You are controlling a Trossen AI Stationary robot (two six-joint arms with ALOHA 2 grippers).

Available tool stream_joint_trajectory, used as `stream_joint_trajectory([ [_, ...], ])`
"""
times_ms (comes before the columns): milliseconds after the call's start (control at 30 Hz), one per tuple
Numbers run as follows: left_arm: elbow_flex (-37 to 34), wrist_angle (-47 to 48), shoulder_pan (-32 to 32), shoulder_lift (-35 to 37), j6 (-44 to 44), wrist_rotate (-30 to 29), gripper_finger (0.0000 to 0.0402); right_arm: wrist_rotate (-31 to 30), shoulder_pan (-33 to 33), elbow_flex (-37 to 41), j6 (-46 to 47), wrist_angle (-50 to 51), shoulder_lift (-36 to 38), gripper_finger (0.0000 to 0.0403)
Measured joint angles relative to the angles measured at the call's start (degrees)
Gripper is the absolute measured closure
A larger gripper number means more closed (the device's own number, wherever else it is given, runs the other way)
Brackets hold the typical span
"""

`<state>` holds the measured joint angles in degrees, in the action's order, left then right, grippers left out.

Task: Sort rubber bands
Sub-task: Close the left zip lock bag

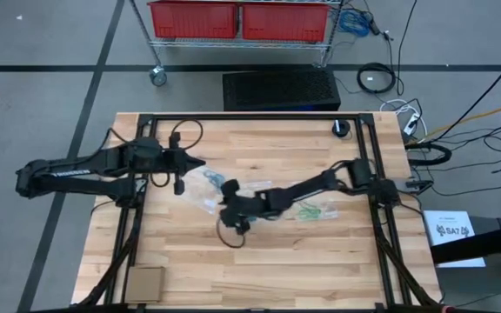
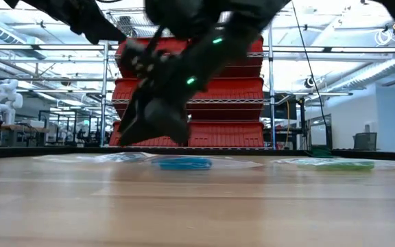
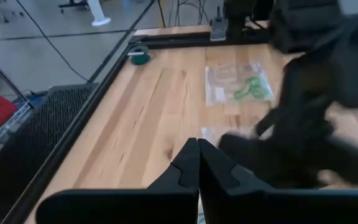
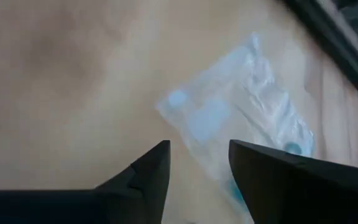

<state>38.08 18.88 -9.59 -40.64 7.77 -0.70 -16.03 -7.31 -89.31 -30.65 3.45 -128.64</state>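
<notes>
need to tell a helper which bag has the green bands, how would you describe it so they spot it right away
Start at the wooden table and find the right arm reaching across its middle. Just beside that arm's forearm, on the right half, lies a clear plastic bag. Green rubber bands show inside it; the neighbouring bag holds blue ones.

In the high view the right end effector (image 1: pixel 231 211) covered part of a clear bag (image 1: pixel 200 187), so its contents could not be told. In the left wrist view the right arm (image 3: pixel 328 118) was blurred and hid a second bag (image 3: pixel 211 133). The low view cut both arms off at its top edge.
</notes>
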Motion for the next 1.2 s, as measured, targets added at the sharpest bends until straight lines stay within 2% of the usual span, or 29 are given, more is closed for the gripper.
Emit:
stream_joint_trajectory([
  [67,-0.01,0.77,-0.02,0.72,-0.01,0.01,0.0401,0.65,0.99,-5.03,-3.40,4.54,-2.98,0.0249],
  [200,-0.61,1.34,-0.02,1.77,-0.02,0.01,0.0401,6.04,1.76,-13.86,-6.62,12.54,-7.97,0.0257],
  [400,-3.19,1.23,-0.02,3.05,-0.99,0.03,0.0401,6.99,1.75,-22.10,-10.04,17.98,-12.84,0.0276],
  [500,-4.51,0.27,-0.02,3.48,-1.21,0.01,0.0401,7.14,1.75,-23.78,-10.07,18.62,-13.78,0.0316],
  [567,-5.21,-0.43,-0.02,3.82,-1.40,0.01,0.0401,7.47,1.73,-23.78,-9.71,18.57,-13.84,0.0362],
  [633,-5.51,-1.17,-0.02,4.35,-1.38,-0.01,0.0401,7.47,1.68,-23.71,-9.65,18.83,-13.44,0.0392],
  [733,-5.65,-2.64,-0.02,5.37,-1.25,-0.01,0.0401,7.47,1.73,-23.60,-7.05,19.53,-11.92,0.0396],
  [967,-5.65,-4.00,-0.02,7.43,-0.93,1.54,0.0401,7.43,1.73,-23.67,4.37,26.23,-2.64,0.0402],
  [1067,-5.65,-4.34,-0.02,7.65,-0.84,5.04,0.0401,7.18,1.62,-23.65,9.05,29.57,1.84,0.0403],
  [1200,-5.65,-5.45,-0.01,6.51,-1.35,12.60,0.0400,5.21,1.55,-23.70,13.70,32.70,6.25,0.0403],
])
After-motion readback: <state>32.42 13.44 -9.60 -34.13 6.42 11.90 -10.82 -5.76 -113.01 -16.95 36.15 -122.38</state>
